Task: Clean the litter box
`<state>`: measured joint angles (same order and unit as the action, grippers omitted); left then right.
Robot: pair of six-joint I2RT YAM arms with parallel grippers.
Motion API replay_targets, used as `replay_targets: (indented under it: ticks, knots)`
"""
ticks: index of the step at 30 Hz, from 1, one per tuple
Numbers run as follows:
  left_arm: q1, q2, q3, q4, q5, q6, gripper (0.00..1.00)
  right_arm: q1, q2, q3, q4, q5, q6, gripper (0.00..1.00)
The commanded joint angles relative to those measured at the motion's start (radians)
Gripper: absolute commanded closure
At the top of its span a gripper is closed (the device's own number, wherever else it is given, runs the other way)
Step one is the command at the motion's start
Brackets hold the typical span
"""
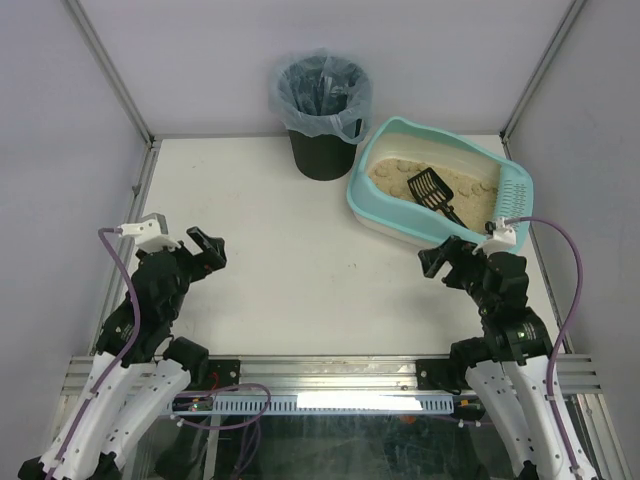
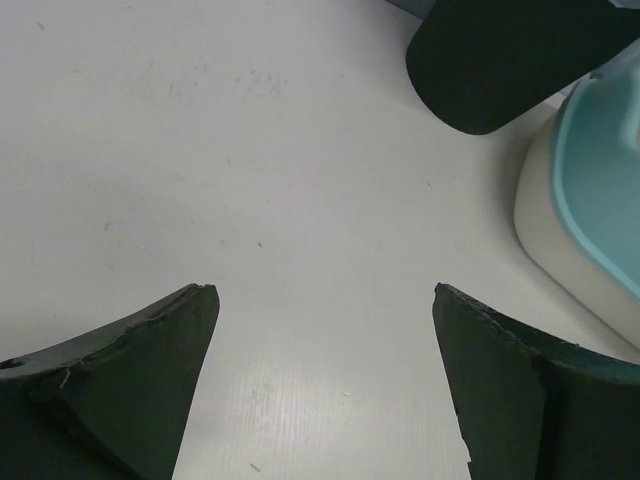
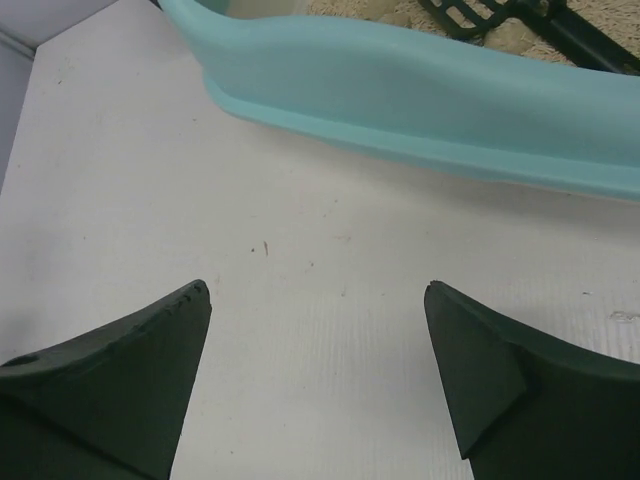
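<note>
The light teal litter box [image 1: 377, 150] sits at the back right of the table, holding beige litter with clumps. A small black slotted scoop [image 1: 432, 192] lies inside it, handle toward the front right. Its teal rim also shows in the right wrist view [image 3: 420, 90] and at the right edge of the left wrist view [image 2: 590, 170]. My right gripper [image 1: 441, 262] is open and empty, just in front of the box's near rim. My left gripper [image 1: 208, 250] is open and empty over the bare table at the left.
A black round bin [image 1: 322, 110] with a translucent bluish bag liner stands at the back centre, left of the litter box; its dark base shows in the left wrist view [image 2: 510, 55]. Grey walls enclose the white table [image 1: 300, 240] on three sides.
</note>
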<state>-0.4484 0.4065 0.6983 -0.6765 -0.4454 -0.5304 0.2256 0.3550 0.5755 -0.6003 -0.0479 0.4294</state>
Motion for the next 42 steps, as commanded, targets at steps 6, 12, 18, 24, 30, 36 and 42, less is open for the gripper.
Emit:
replay_targets:
  ticks: [6, 12, 18, 24, 30, 36, 42]
  knots:
    - [0.128, 0.134, 0.066, 0.032, 0.089, 0.03, 0.02, -0.04, 0.165, 0.184, -0.039, 0.165, 0.004, 0.03]
    - [0.169, 0.201, 0.095, 0.042, 0.123, 0.044, 0.01, -0.053, 0.295, 0.301, -0.077, 0.19, -0.044, 0.01]
    - [0.185, 0.241, 0.109, 0.053, 0.144, 0.07, 0.01, -0.058, 0.421, 0.433, -0.091, 0.286, -0.085, 0.01]
    - [0.19, 0.258, 0.117, 0.061, 0.178, 0.091, 0.01, -0.075, 0.593, 0.566, -0.076, 0.451, -0.106, 0.03]
    - [0.191, 0.255, 0.121, 0.069, 0.195, 0.097, 0.01, -0.2, 0.771, 0.652, -0.03, 0.456, -0.113, 0.04]
    - [0.194, 0.266, 0.127, 0.078, 0.222, 0.104, 0.01, -0.329, 0.922, 0.707, 0.015, 0.235, -0.105, 0.08]
    - [0.194, 0.277, 0.13, 0.084, 0.235, 0.104, 0.01, -0.403, 0.958, 0.645, 0.065, 0.019, -0.084, 0.11]
